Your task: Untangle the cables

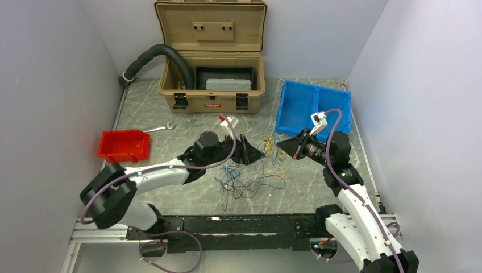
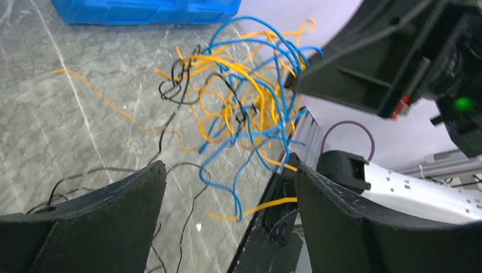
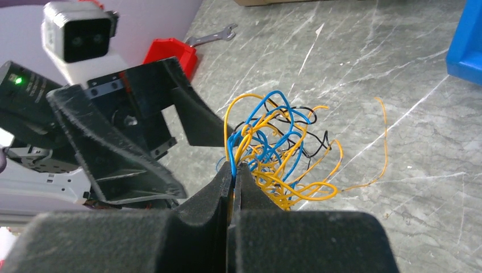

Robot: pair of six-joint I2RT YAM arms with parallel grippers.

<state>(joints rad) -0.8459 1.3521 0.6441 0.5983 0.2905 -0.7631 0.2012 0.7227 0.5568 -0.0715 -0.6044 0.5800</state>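
The cables (image 3: 273, 151) are a tangle of thin blue, yellow-orange and black wires. My right gripper (image 3: 234, 168) is shut on blue and yellow strands and holds the bunch a little above the marble table. In the top view the right gripper (image 1: 283, 147) points left, with the lifted cables (image 1: 273, 149) just off its tip. More loose strands, mostly black (image 1: 244, 183), lie on the table below. My left gripper (image 2: 229, 170) is open, facing the hanging cables (image 2: 244, 96) from a short distance, with only trailing ends of wire between its fingers. In the top view the left gripper (image 1: 254, 152) sits just left of the bunch.
An open tan toolbox (image 1: 211, 79) stands at the back, with a black ribbed hose (image 1: 165, 57) running into it. A blue bin (image 1: 312, 105) is at the back right. On the left are a red bin (image 1: 124, 145) and a wrench (image 1: 161, 127). A small white-red connector (image 1: 227, 120) is mounted on my left gripper.
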